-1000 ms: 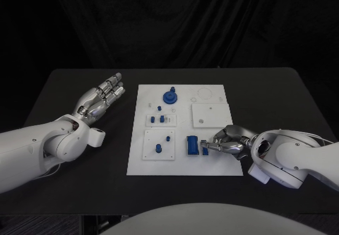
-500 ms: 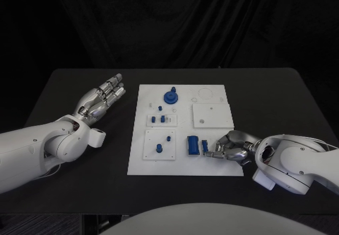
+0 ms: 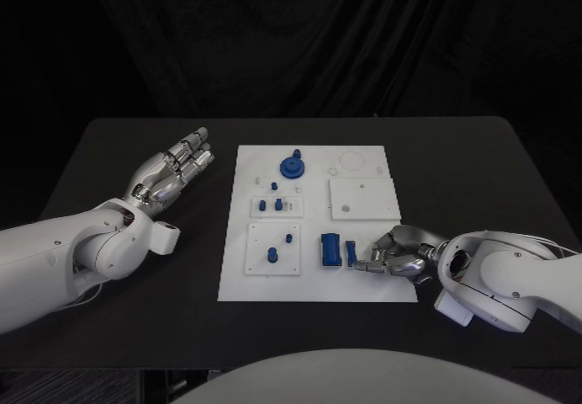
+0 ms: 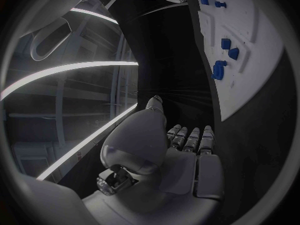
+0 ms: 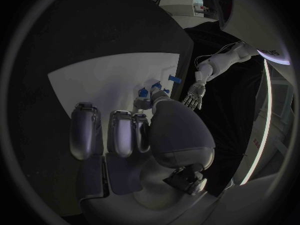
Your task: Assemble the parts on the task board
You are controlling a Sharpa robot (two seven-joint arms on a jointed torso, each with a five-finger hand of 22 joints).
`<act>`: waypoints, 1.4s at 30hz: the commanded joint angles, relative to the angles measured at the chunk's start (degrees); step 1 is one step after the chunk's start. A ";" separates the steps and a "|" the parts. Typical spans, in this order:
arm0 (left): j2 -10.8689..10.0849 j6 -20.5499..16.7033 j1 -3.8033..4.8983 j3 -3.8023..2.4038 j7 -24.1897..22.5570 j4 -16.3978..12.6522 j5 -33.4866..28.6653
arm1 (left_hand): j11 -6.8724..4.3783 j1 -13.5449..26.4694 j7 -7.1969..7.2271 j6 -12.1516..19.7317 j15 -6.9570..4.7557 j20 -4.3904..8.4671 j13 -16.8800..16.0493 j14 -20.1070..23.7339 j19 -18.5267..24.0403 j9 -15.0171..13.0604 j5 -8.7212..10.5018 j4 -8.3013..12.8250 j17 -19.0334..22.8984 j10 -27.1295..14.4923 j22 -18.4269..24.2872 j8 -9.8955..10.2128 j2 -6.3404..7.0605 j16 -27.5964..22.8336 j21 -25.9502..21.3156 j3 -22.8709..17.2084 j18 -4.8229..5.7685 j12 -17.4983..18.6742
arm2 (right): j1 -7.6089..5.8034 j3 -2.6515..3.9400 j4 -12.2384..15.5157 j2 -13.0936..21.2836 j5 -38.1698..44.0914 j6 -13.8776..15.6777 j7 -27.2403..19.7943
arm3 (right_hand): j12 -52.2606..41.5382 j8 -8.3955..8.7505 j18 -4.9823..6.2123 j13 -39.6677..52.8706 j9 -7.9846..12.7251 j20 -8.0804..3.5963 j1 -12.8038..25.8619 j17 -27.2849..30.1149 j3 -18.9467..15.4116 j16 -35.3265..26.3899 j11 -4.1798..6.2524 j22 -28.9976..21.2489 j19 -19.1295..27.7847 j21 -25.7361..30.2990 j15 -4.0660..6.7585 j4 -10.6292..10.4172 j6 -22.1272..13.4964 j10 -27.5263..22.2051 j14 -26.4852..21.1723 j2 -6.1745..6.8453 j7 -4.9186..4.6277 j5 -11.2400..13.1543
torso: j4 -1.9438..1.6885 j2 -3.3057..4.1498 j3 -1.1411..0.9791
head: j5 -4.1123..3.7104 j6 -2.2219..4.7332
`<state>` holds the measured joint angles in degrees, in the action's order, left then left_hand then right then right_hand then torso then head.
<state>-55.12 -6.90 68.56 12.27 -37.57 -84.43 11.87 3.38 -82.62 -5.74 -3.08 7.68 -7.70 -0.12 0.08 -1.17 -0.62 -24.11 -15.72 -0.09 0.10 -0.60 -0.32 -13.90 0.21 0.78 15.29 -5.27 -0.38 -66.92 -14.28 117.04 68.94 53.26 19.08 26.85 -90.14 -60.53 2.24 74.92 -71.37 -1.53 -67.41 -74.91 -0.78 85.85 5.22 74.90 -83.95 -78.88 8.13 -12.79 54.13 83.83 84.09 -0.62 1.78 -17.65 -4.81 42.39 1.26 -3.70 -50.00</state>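
The white task board [image 3: 315, 286] lies in the middle of the black table. On it are a round blue knob [image 3: 293, 166], small blue pegs [image 3: 277, 204] on two raised white plates, a blue block [image 3: 330, 250] and a thin blue piece [image 3: 351, 252] standing just right of the block. My right hand [image 3: 395, 253] rests at the board's right edge, its fingertips [image 3: 362, 266] just beside the thin piece, holding nothing. My left hand [image 3: 175, 169] is held open with straight fingers above the table left of the board. From the left wrist, that hand [image 4: 187, 147] points along the board [image 4: 250, 60].
A square white plate [image 3: 364, 198] sits on the board's right side, just beyond my right hand. Bare black table surrounds the board, with wide room at the far right. The right wrist view shows the board [image 5: 106, 80] ahead of my right hand [image 5: 128, 135].
My right hand has stayed shut and shifted a little toward the right and the near edge. The thin blue piece still stands beside the block. The left hand has not moved.
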 commanded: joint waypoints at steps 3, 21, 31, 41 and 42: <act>-0.02 0.38 -0.09 -0.05 -0.43 -0.13 -0.16 | 0.40 -0.61 -0.47 -0.11 0.52 -0.57 0.06 -0.08 0.01 -0.05 -0.24 -0.09 0.09 0.05 -0.08 -0.37 0.19 -0.21 0.22 -0.38 1.12 0.33 | 0.18 -0.01 0.12 0.01 -0.12 -0.53 -0.15 | 0.14 -0.45 0.45 15.08 -0.11 -0.18 0.24 -4.41 -0.29 -0.02 0.08 11.54 -1.87 -0.24 0.11 -0.42 0.51 6.17 3.99 -0.73 -0.07 0.41 | 0.01 0.02 0.00 | 0.11 0.00; 0.00 0.38 -0.10 -0.05 -0.28 -0.20 -0.16 | 0.46 -0.65 -0.52 -0.12 0.58 -0.60 0.06 -0.08 0.01 -0.05 -0.30 -0.09 0.09 0.07 -0.08 -0.37 0.21 -0.21 0.23 -0.39 1.15 0.32 | 0.18 -0.01 -1.82 -0.77 -0.13 -0.22 0.38 | 0.14 -0.82 0.46 15.08 -0.32 -0.15 0.21 -4.40 -0.30 -0.03 0.12 11.53 -1.85 -0.20 0.10 -1.12 1.07 6.17 3.99 -1.80 0.00 1.12 | 0.01 -0.01 0.01 | 0.26 0.00; 0.06 0.42 -0.11 -0.05 -0.20 -0.20 -0.16 | 0.48 -0.67 -0.54 -0.13 0.59 -0.61 0.05 -0.08 0.00 -0.05 -0.32 -0.09 0.09 0.09 -0.09 -0.37 0.22 -0.21 0.23 -0.40 1.15 0.32 | 0.18 0.00 -3.11 -1.63 -0.89 -0.49 0.94 | 0.14 -1.17 0.46 15.08 -0.56 -0.18 -0.79 -4.40 0.11 -0.03 0.20 11.53 -1.85 -0.22 0.17 -1.25 1.46 6.17 3.99 -2.88 0.11 1.71 | 0.00 0.01 -0.02 | 0.27 0.00; 0.11 0.52 -0.12 -0.05 -0.18 -0.18 -0.16 | 0.48 -0.67 -0.54 -0.13 0.59 -0.61 0.05 -0.08 0.00 -0.05 -0.32 -0.09 0.09 0.09 -0.09 -0.37 0.22 -0.21 0.23 -0.40 1.15 0.32 | 0.18 0.01 -4.43 -3.25 -1.29 -1.62 1.90 | 0.14 -1.37 0.48 15.08 -0.75 -0.24 -2.52 -4.32 0.40 -0.07 0.27 11.50 -1.81 -0.13 0.22 -0.64 1.54 6.17 3.97 -3.10 0.17 2.08 | -0.02 0.02 0.00 | 0.34 0.00; 0.11 0.53 -0.12 -0.05 -0.18 -0.18 -0.16 | 0.50 -0.70 -0.56 -0.14 0.61 -0.62 0.05 -0.08 -0.01 -0.06 -0.34 -0.08 0.09 0.09 -0.09 -0.37 0.23 -0.21 0.24 -0.40 1.16 0.32 | 0.18 0.02 -4.50 -3.36 -1.30 -1.72 1.96 | 0.14 -1.37 0.49 15.08 -0.76 -0.24 -2.71 -4.26 0.39 -0.09 0.27 11.50 -1.81 -0.13 0.23 -0.54 1.52 6.17 3.96 -3.04 0.17 2.16 | 0.00 0.01 -0.01 | 0.35 0.00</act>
<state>-55.08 -6.90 68.54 12.27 -37.20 -84.49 11.87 3.37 -82.84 -5.94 -3.29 7.88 -8.10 -0.15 -0.13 -1.17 -0.61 -24.11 -15.73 -0.08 0.10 -0.62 -0.32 -13.68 0.21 0.78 15.30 -5.26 -0.38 -66.91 -14.26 112.58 65.62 52.33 18.49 27.50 -90.14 -61.74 2.23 74.92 -72.02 -1.53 -69.55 -74.91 -0.54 85.85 5.21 74.90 -83.95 -78.88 8.13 -13.51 55.34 83.83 84.09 -3.47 1.76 -15.71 -4.82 42.39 1.25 -3.36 -50.00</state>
